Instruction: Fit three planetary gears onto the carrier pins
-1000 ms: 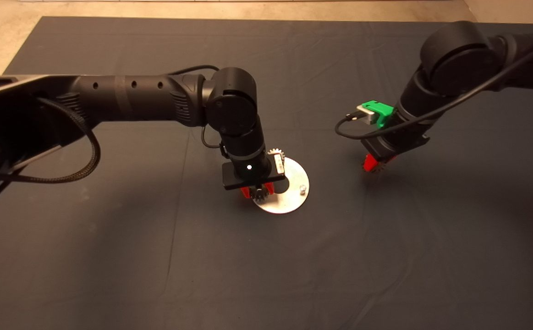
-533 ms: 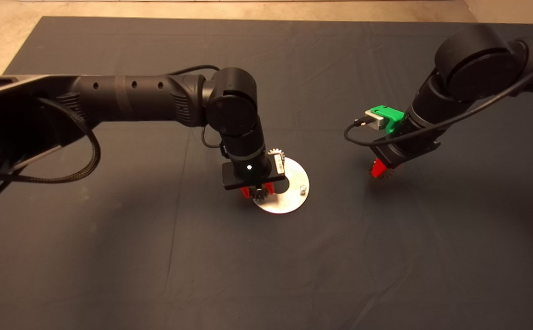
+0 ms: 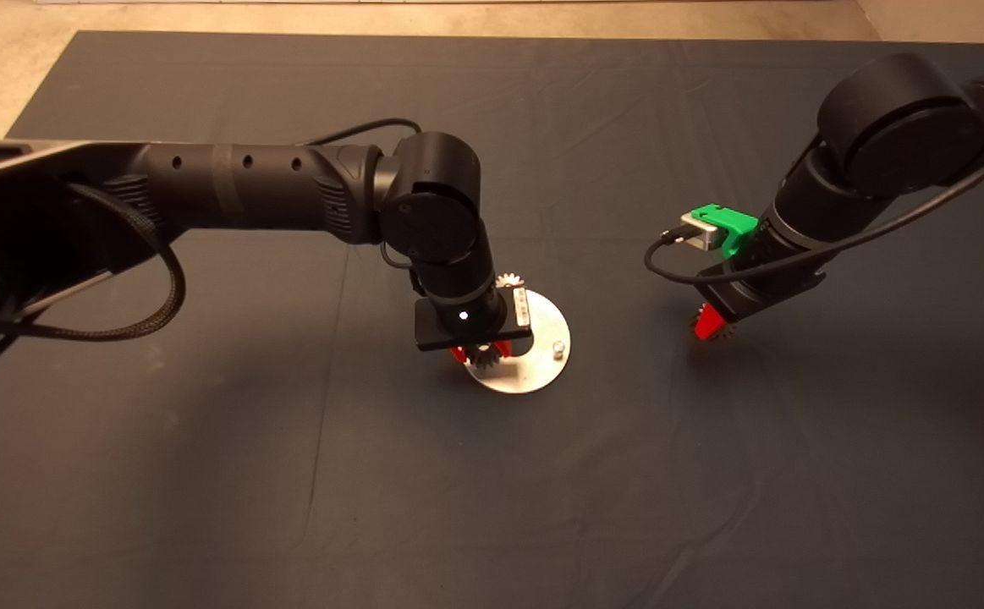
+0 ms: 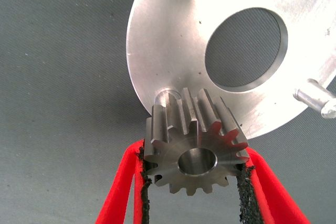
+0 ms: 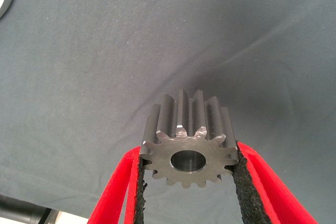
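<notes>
The shiny carrier disc [image 3: 534, 372] lies mid-mat. My left gripper [image 3: 481, 353] hangs over the disc's near-left rim, shut on a planetary gear [image 4: 197, 156]. In the left wrist view that gear sits just above one carrier pin [image 4: 167, 97], slightly off it. A second pin [image 3: 557, 347] stands bare on the right side of the disc [image 4: 173, 51]. Another gear [image 3: 508, 280] rests on the disc's far side. To the right of the disc, my right gripper [image 3: 711, 326] is low over the mat, shut on a third gear [image 5: 189, 140].
The dark mat [image 3: 204, 474] spreads wide around the disc, with beige floor [image 3: 1, 68] beyond its far-left edge. The left forearm [image 3: 246, 186] spans the mat's left half. A cable [image 3: 669, 262] loops off the right wrist.
The right arm has drawn rightward and slightly nearer, carrying its gear away from the disc. The left gripper has stayed almost in place with its gear.
</notes>
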{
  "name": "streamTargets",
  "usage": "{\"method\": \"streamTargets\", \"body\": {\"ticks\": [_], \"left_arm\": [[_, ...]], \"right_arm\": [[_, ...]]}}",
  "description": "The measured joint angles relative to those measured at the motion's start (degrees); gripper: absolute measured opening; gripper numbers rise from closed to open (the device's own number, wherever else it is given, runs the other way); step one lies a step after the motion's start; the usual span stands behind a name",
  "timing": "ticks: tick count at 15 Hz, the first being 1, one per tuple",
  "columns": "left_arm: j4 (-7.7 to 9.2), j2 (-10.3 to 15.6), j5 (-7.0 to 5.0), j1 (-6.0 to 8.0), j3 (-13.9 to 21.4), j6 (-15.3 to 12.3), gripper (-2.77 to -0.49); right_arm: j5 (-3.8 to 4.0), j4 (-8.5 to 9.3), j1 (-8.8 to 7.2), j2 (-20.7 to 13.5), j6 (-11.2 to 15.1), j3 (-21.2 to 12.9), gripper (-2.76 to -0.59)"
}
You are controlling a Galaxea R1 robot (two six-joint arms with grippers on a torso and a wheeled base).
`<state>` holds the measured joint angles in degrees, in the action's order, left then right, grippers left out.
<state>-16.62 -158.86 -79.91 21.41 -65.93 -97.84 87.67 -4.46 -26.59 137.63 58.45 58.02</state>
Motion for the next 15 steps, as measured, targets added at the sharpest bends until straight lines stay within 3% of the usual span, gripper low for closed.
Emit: {"method": "streamTargets", "body": {"ticks": [2,4,7,13,15], "left_arm": [[-0.02,0.0,-0.08,0.0,0.0,0.0,-2.44],[-0.02,0.0,-1.26,0.0,0.0,0.0,-2.44],[0.01,0.0,-4.96,0.01,0.0,0.3,-2.44],[-0.02,0.0,-5.1,0.01,0.0,1.1,-2.44],[0.01,0.0,-3.36,0.01,0.0,1.4,-2.44]], "right_arm": [[0.0,0.04,-0.01,0.0,0.0,-0.1,-2.39],[0.03,0.04,-0.1,0.0,0.0,-0.1,-2.39],[0.01,0.06,-0.11,0.0,0.1,-0.1,-2.39],[-0.02,0.09,-0.24,0.0,0.1,-0.1,-2.39],[0.01,0.09,-0.52,0.0,0.1,-0.1,-2.39]]}}
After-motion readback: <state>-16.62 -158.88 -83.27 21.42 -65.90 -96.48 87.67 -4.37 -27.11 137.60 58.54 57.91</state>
